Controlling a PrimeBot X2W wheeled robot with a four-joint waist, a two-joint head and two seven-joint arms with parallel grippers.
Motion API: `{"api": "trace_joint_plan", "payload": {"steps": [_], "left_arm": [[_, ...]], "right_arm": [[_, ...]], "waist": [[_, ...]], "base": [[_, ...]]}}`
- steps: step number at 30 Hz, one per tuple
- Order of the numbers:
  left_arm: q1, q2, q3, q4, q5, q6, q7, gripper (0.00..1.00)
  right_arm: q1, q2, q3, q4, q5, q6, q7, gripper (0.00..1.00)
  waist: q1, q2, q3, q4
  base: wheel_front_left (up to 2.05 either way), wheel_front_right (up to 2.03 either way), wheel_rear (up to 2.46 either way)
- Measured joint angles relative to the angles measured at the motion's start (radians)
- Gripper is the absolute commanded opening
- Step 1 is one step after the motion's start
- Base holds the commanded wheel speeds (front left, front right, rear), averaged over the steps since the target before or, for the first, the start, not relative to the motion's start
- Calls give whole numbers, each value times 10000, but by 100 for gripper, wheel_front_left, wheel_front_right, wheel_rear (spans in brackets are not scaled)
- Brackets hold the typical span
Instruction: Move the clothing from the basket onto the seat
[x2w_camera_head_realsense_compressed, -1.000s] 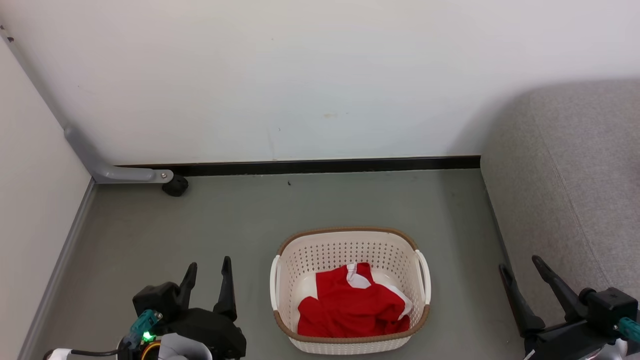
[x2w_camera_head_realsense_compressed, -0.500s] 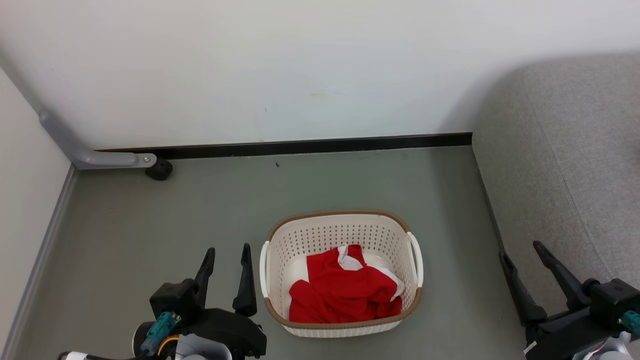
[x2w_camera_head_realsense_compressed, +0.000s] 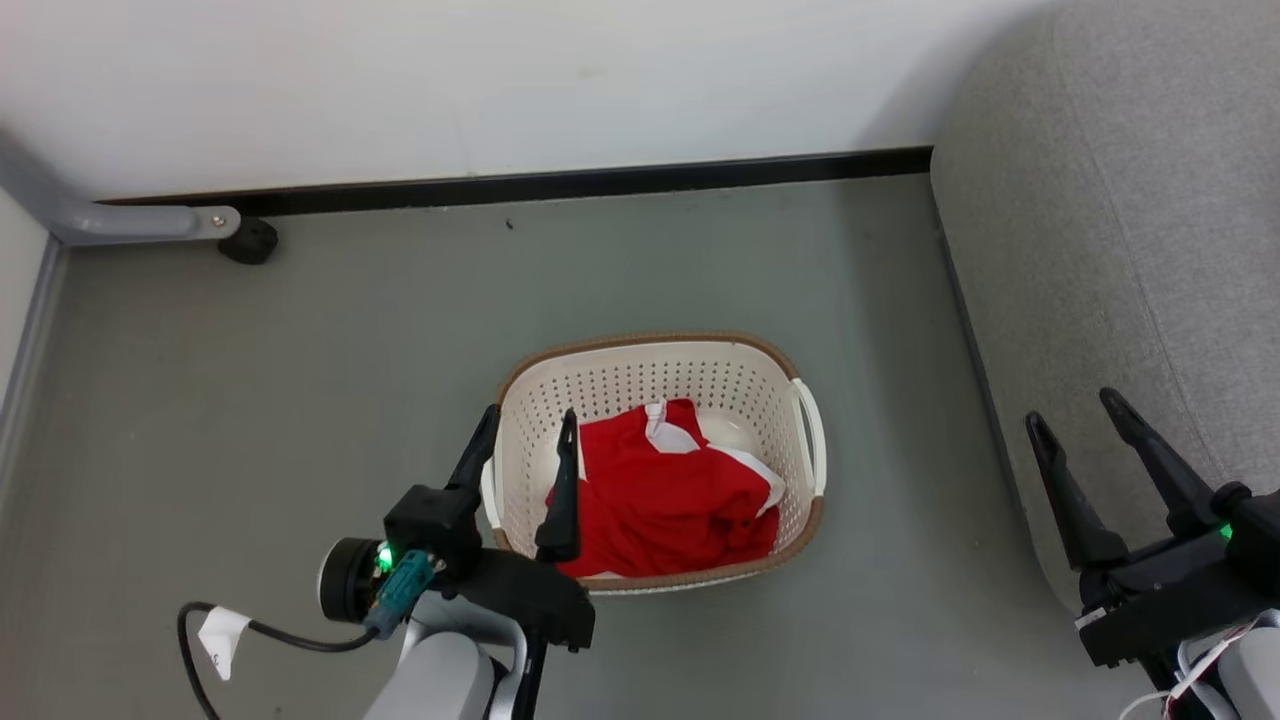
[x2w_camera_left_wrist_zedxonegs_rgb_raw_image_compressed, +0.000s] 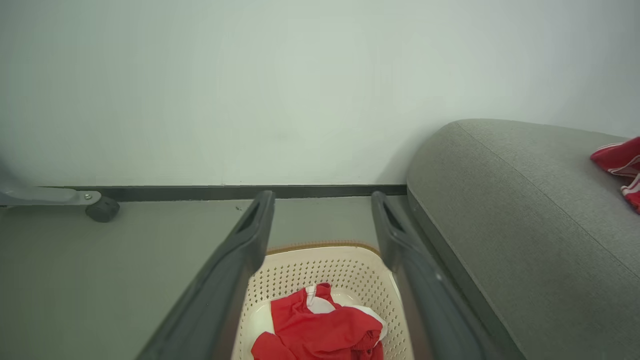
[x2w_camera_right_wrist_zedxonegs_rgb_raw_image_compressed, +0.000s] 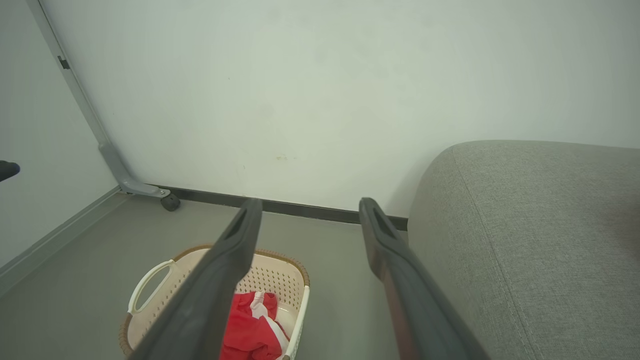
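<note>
- The left end effector (x2w_camera_head_realsense_compressed: 530, 413) is seen with its two dark fingers spread wide and nothing held between them; in the head view one finger is laid across the left rim of the basket (x2w_camera_head_realsense_compressed: 650, 341) and the other across the left edge of the clothing (x2w_camera_head_realsense_compressed: 660, 490), though contact cannot be told from there; in the left wrist view the clothing is seen below and between the fingers, apart from them.
- The right end effector (x2w_camera_head_realsense_compressed: 1072, 407) is likewise opened wide and empty; its fingers are seen against the side edge of the seat (x2w_camera_head_realsense_compressed: 1130, 250), well apart from the basket.
- The clothing, red with white trim, is found crumpled inside the basket, towards its near side; part of the pale basket bottom is left bare at the far side.
- The basket is set on the grey floor (x2w_camera_head_realsense_compressed: 300, 350), near the seat but not touching it.
- In the left wrist view a second piece of red fabric (x2w_camera_left_wrist_zedxonegs_rgb_raw_image_compressed: 617, 157) with white stripes is seen lying on the seat at the right edge.
- The floor is bounded by a white wall (x2w_camera_head_realsense_compressed: 500, 70) with a black skirting strip (x2w_camera_head_realsense_compressed: 520, 186); a grey metal leg (x2w_camera_head_realsense_compressed: 130, 222) ending in a black castor (x2w_camera_head_realsense_compressed: 248, 240) is seen at the left corner.
</note>
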Motion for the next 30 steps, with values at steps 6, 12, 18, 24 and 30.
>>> {"api": "trace_joint_plan", "payload": {"steps": [6, 12, 18, 24, 30], "left_arm": [[-884, -44, -610, 648, 437, 0, 102, 100], [-1787, -61, -1336, 1315, 575, 0, 727, 100], [-2673, -56, -2347, 1685, 466, 0, 1271, 100], [-3454, -54, -2846, 1931, 109, 0, 1666, 100], [-4209, -52, -3145, 2146, -339, 0, 1929, 100]], "right_arm": [[-400, -307, 4, -468, 4, 29, 0, 100], [-943, -863, 347, -1122, 157, 29, -2, 100], [-1527, -1365, 562, -1662, 435, 29, -2, 100], [-1986, -1839, 677, -2063, 690, 29, -4, 100], [-2422, -2303, 650, -2290, 957, 29, -2, 100]], "waist": [[1, 1, 813, -147], [1, 1, 1663, -250], [1, 1, 2530, -311], [0, 1, 3402, -360], [0, 2, 4276, -414]], "base": [[0, 0, 0], [0, 0, 0], [0, 0, 0], [0, 0, 0], [0, 0, 0]]}}
